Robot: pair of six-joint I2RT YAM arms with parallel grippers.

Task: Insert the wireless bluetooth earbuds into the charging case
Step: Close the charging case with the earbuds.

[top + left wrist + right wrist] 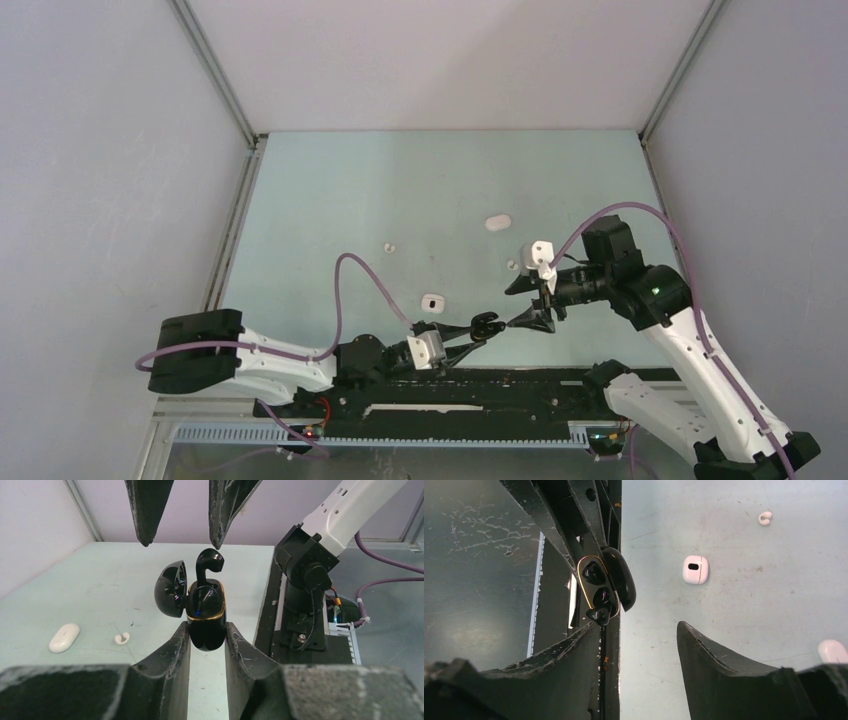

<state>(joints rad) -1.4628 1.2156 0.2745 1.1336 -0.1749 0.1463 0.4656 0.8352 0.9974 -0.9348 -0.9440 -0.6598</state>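
My left gripper (206, 630) is shut on the black charging case (205, 615), holding it up by its lower body with the lid (171, 589) swung open to the left. A black earbud (209, 562) stands partly in the case's top, its head sticking out. My right gripper (181, 544) hangs open just above that earbud, one fingertip right at it and the other off to the side. In the right wrist view the case (599, 582) lies just beyond the left fingertip of the open right gripper (638, 626). In the top view the two grippers (487, 325) (525, 320) meet near the table's front edge.
On the table lie two shut white cases and loose white earbuds (389, 247) (512, 265). The black base rail (480, 390) runs along the near edge, with the right arm's base (305, 580) well to the right of the held case.
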